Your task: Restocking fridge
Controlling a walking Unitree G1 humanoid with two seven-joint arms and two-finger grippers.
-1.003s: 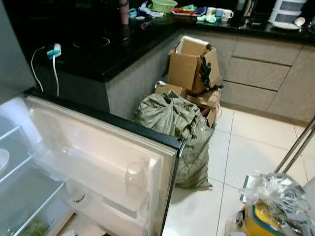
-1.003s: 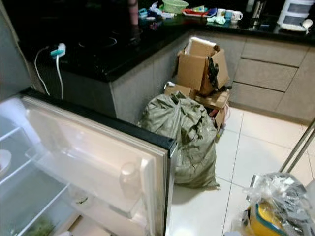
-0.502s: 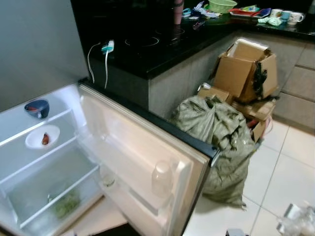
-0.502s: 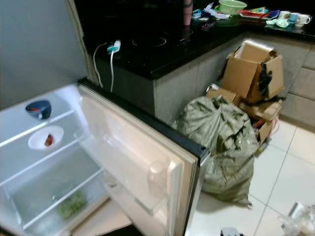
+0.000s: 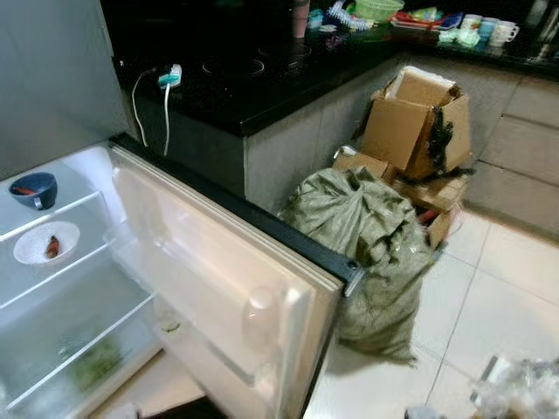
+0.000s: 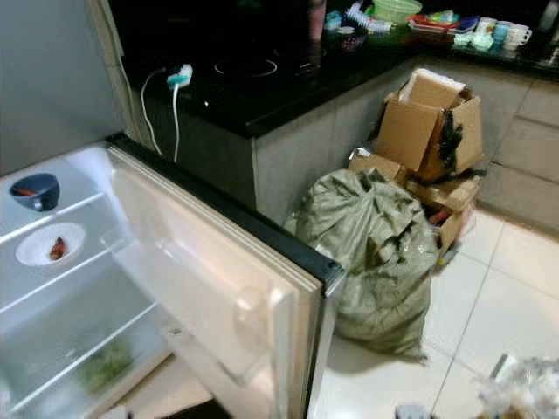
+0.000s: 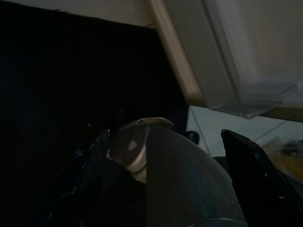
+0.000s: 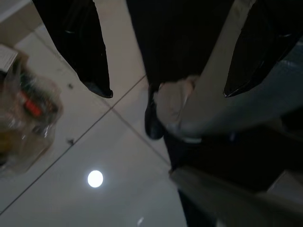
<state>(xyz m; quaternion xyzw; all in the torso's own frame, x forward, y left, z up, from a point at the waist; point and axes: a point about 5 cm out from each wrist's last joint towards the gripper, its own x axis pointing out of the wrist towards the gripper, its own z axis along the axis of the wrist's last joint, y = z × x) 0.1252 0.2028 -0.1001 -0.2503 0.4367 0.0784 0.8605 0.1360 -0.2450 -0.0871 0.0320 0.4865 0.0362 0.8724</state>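
You're looking at a fridge door [image 5: 218,262] lined in smooth, glossy white plastic, with clear shelves [image 5: 52,279] that may be glass. The counter [image 5: 253,78] is polished black. The sack [image 5: 367,244] looks like coarse woven green cloth, the boxes [image 5: 419,122] matt brown cardboard, the floor tiles [image 5: 507,297] glossy.

open fridge [image 5: 52,288] left; sack [image 5: 367,244] right of door [image 5: 218,279]; boxes [image 5: 415,131] behind sack.

The fridge interior [image 5: 61,288] glows bright white at near left, washing out its shelves, while the far counter [image 5: 262,78] sinks into black. The head views are softly blurred. The wrist views are dim; a lamp's reflection glares off the floor tile [image 8: 95,178].
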